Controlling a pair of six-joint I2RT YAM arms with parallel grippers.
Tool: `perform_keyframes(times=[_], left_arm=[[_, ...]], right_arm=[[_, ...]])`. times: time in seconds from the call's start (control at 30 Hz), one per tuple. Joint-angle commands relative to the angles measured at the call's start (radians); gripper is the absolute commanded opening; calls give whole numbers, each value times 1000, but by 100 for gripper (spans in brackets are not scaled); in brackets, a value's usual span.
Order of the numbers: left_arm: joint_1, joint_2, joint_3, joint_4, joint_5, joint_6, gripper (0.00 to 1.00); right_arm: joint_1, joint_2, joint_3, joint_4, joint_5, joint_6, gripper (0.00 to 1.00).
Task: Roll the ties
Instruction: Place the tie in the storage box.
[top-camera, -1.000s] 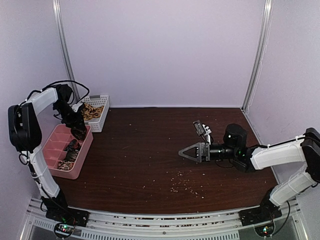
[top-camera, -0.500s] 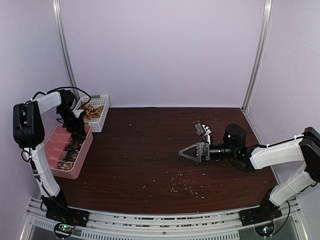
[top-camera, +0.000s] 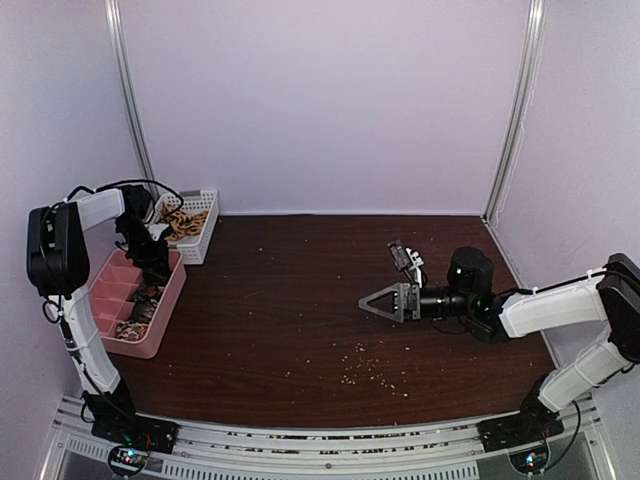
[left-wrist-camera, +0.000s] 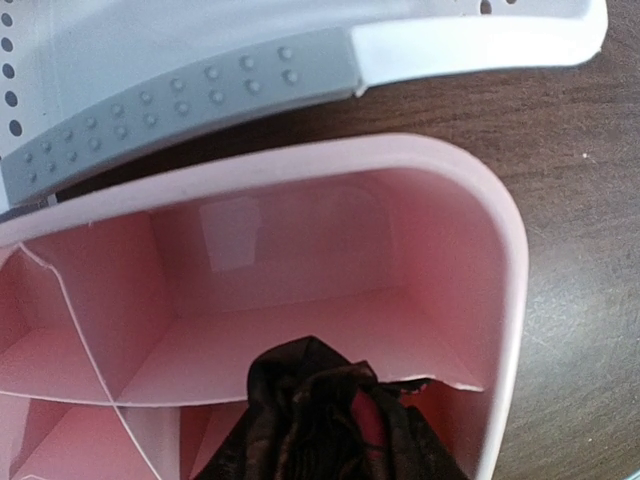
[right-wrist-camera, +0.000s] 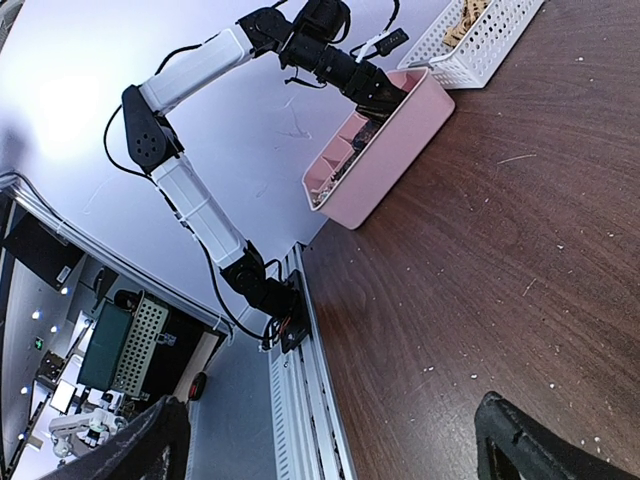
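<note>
The left wrist view shows the dark tie (left-wrist-camera: 320, 415), lower centre, over the pink tray (left-wrist-camera: 505, 300), pinched by the left gripper (top-camera: 153, 268). Overhead, the right gripper (top-camera: 372, 303) gapes wide mid-frame.

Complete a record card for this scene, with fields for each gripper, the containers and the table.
Left gripper: over the pink plastic divided tray, gripping a dark brown bunched fabric tie
Right gripper: open, empty, near the table's middle
White perforated plastic basket: beyond the tray's far end, holds tan ties
Tray's near compartments: more dark ties
Dark brown wooden table: scattered pale crumbs
</note>
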Motion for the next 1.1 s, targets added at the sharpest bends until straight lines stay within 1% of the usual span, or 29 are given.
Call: perform_keyframes(times=[0.0, 0.17, 0.3, 0.47, 0.53, 0.73, 0.87, 1.07], left_arm=[[16, 89, -74, 97, -124, 6, 0], [17, 100, -100, 127, -130, 11, 0], [16, 114, -81, 110, -143, 8, 0], [-16, 101, -89, 105, -252, -13, 1], [-23, 93, -101, 105, -273, -18, 1], [-26, 53, -143, 122, -306, -36, 2], [0, 67, -145, 114, -321, -23, 3], [5, 88, -123, 91, -310, 4, 4]], right_arm=[[-6, 10, -9, 29, -14, 13, 100], [-7, 13, -11, 28, -11, 16, 100], [-7, 18, -11, 42, -14, 31, 99], [-7, 18, -11, 41, -11, 35, 100], [-7, 16, -11, 43, -10, 37, 99], [-7, 16, -12, 61, -14, 57, 100], [-8, 4, -18, 59, -13, 57, 100], [-7, -6, -22, 42, -10, 48, 100]])
